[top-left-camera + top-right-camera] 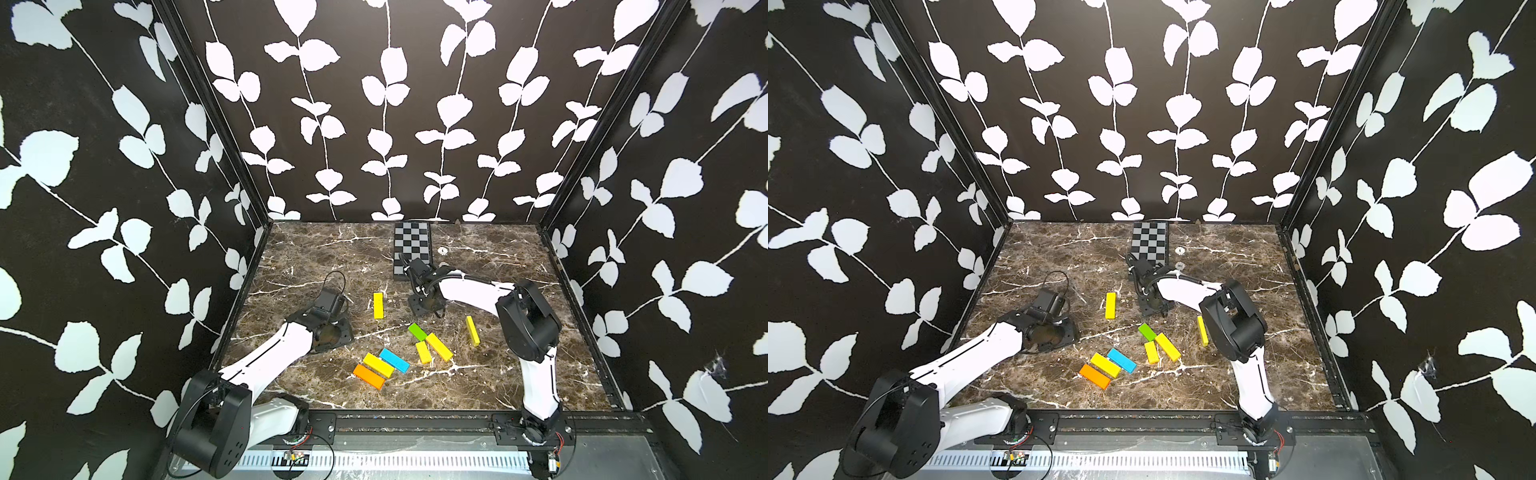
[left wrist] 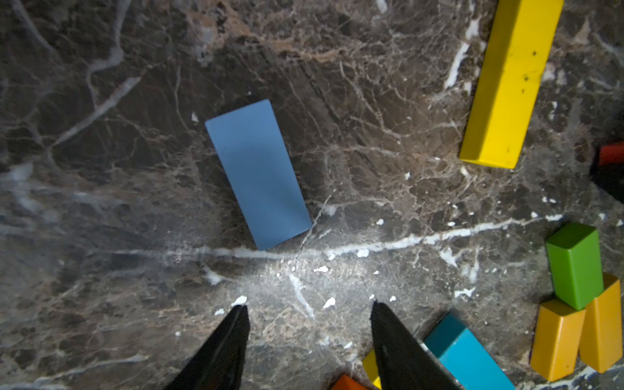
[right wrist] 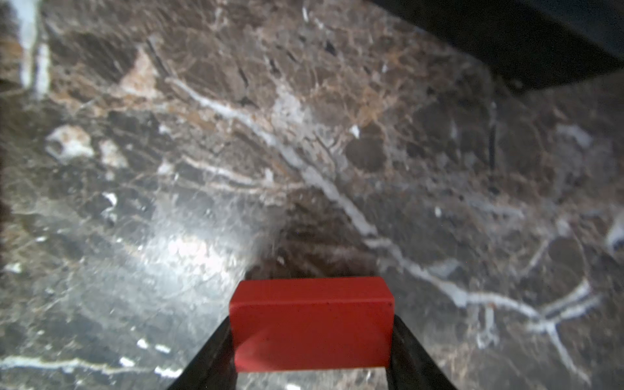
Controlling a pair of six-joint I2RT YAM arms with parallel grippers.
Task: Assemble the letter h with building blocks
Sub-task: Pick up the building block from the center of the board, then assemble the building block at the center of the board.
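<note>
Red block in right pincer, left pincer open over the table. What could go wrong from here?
1. The right pincer holds the red block only at its fingertips; it may pivot or slip.
2. One finger of the open left pincer stands right beside the teal block; going lower could nudge it.
3. The flat blue block lies skewed to the left jaws, so a pinch might twist it.

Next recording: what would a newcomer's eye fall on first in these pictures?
The white-leaf walls dominate both top views, with bright blocks scattered across the marble table. Close up, a red block sits clamped in the right pincer, and a flat blue block lies alone ahead of the open left pincer.
</note>
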